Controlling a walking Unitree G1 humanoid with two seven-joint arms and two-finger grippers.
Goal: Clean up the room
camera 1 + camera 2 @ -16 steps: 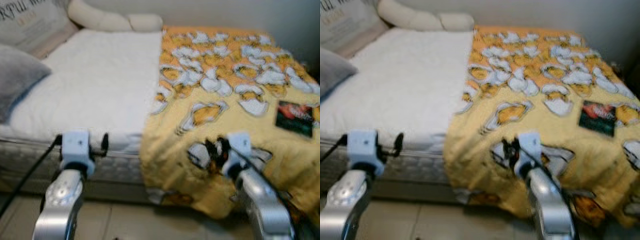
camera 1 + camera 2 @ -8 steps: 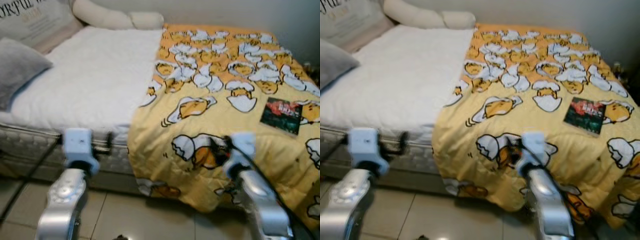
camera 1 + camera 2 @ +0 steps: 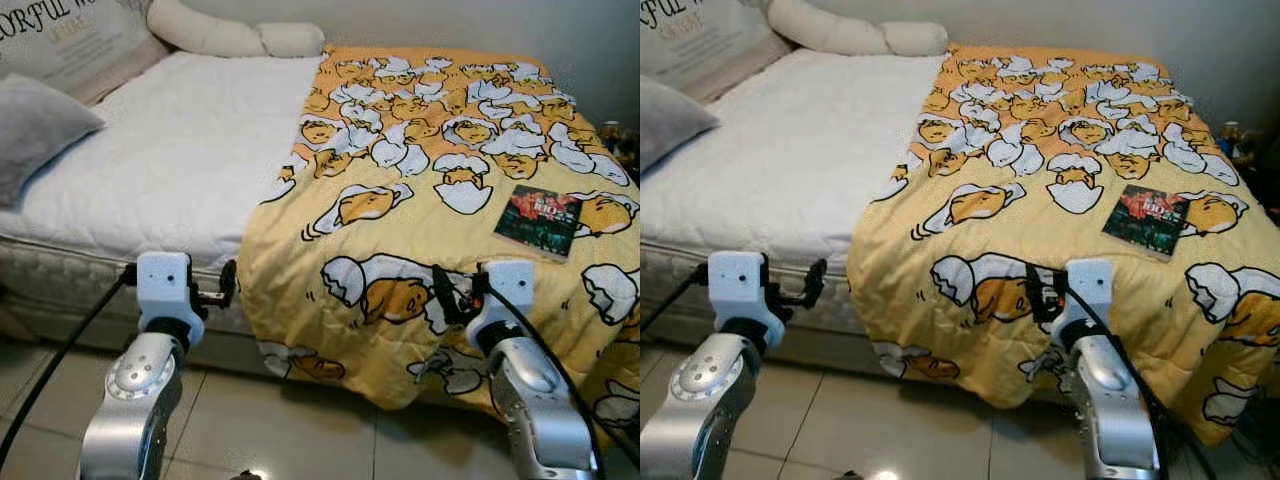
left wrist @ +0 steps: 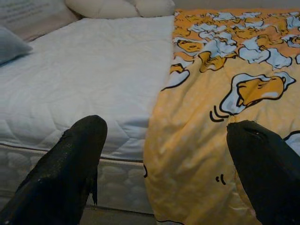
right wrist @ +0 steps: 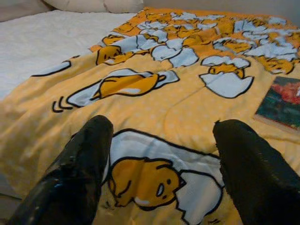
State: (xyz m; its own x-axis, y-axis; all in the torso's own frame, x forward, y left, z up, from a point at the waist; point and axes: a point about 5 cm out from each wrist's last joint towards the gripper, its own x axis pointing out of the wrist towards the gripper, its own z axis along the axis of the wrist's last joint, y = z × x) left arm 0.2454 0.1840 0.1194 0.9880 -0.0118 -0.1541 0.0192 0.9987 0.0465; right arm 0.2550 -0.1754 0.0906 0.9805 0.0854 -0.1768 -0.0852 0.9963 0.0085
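A yellow cartoon-egg blanket (image 3: 430, 190) covers the right half of a bed with a white mattress (image 3: 170, 150) and hangs over its near edge. A dark book (image 3: 537, 220) with a red cover picture lies on the blanket at the right; it also appears as the book (image 5: 281, 103) in the right wrist view. My left gripper (image 3: 225, 285) is open in front of the mattress edge, beside the blanket's hanging corner. My right gripper (image 3: 450, 295) is open, low over the blanket's near edge, with the book beyond it to the right. Both hold nothing.
A grey pillow (image 3: 35, 130) and a lettered cushion (image 3: 75, 35) lie at the bed's left. A cream bolster (image 3: 235, 38) rests along the wall. Tiled floor (image 3: 300, 430) lies below me. Small items (image 3: 615, 135) stand at the far right.
The whole view has shifted and sharpened: the camera moved to the right along the bed, so the blanket and book now sit more to the left. Both grippers stay open.
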